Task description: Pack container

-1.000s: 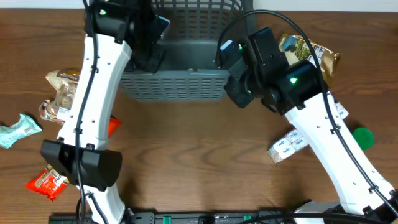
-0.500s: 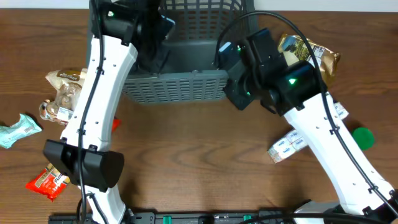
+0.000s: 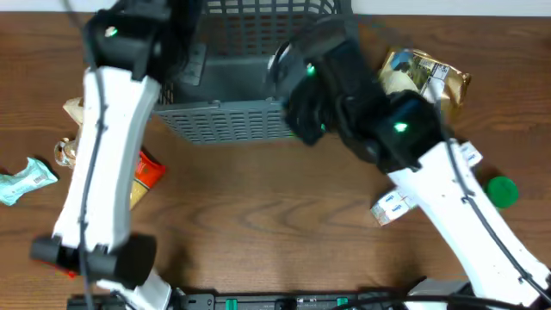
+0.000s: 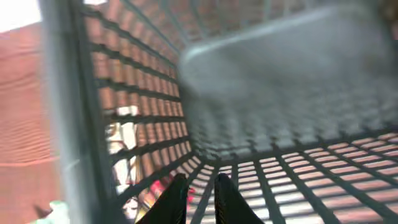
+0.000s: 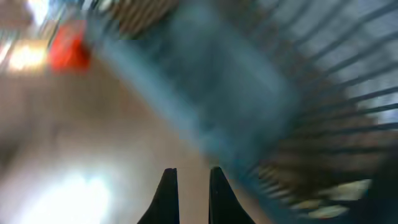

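Note:
The dark grey-blue slotted basket [image 3: 232, 120] stands at the back middle of the table, slightly turned. My left gripper [image 4: 200, 179] is above the basket's left side, its fingers close together with nothing held; the lattice wall [image 4: 149, 124] and grey floor [image 4: 280, 87] fill that view. In the overhead view my left arm [image 3: 112, 112] reaches over the basket's left rim. My right gripper [image 5: 188, 171] hovers over bare table just outside the basket [image 5: 211, 81], fingers close together and empty. That view is heavily blurred.
A brown packet [image 3: 426, 73] lies right of the basket. White packets [image 3: 396, 205] and a green lid [image 3: 502, 191] sit further forward on the right. On the left are an orange packet [image 3: 145, 172], a tan packet [image 3: 77, 110] and a teal wrapper [image 3: 26, 182].
Both arms have swung to the left and show motion blur. The basket has shifted a little left and turned. Neither gripper has taken hold of anything.

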Robot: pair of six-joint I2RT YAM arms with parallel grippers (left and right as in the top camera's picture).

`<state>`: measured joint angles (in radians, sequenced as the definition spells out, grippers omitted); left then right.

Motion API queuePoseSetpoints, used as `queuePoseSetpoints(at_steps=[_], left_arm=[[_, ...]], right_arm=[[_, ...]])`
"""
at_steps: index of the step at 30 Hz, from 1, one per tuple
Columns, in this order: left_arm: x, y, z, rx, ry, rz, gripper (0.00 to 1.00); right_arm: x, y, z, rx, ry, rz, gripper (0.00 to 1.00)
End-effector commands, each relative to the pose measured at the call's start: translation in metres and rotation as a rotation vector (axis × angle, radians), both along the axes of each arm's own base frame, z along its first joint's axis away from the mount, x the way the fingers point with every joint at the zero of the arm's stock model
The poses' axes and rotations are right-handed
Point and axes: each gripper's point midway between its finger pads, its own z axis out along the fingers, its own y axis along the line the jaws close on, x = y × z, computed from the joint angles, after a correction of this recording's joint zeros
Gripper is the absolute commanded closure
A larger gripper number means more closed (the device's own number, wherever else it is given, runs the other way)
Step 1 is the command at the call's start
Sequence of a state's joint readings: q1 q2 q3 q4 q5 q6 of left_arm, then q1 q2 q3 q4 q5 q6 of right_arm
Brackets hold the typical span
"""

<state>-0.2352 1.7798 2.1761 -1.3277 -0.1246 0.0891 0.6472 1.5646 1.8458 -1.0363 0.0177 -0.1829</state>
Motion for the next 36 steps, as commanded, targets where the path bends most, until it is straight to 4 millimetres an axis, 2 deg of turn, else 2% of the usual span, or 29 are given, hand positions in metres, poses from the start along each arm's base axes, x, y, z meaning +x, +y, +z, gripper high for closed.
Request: queuePoseSetpoints(at_steps=[1, 3, 5, 7, 11, 21, 31, 36], left_arm=[[-0.020, 0.024, 0.033, -0.013, -0.087, 0.131, 0.85], [-0.033, 0.040, 0.043, -0.023, -0.104, 0.208, 0.86], [-0.045, 0.055, 0.050, -0.036, -0.117, 0.273, 0.90], [-0.056, 0.069, 0.057, -0.050, -0.131, 0.324, 0.92], [-0.070, 0.089, 0.065, -0.052, -0.146, 0.381, 0.93], [-0.078, 0.092, 0.060, -0.042, -0.113, 0.390, 0.94], [-0.080, 0.092, 0.059, -0.041, -0.105, 0.390, 0.94], [-0.082, 0.092, 0.058, -0.038, -0.093, 0.390, 0.94]], right_arm=[[0.027, -0.028, 0.045, 0.072, -0.115, -0.203, 0.98], [0.041, -0.045, 0.057, 0.131, -0.128, -0.291, 0.99], [0.056, -0.063, 0.057, 0.178, -0.103, -0.363, 0.99], [0.069, -0.075, 0.049, 0.218, -0.054, -0.392, 0.99], [0.091, -0.085, 0.028, 0.240, 0.019, -0.405, 0.99], [0.124, -0.067, -0.021, 0.217, 0.108, -0.349, 0.99], [0.149, -0.062, -0.033, 0.221, 0.074, -0.357, 0.99], [0.155, -0.062, -0.051, 0.201, 0.107, -0.375, 0.99]])
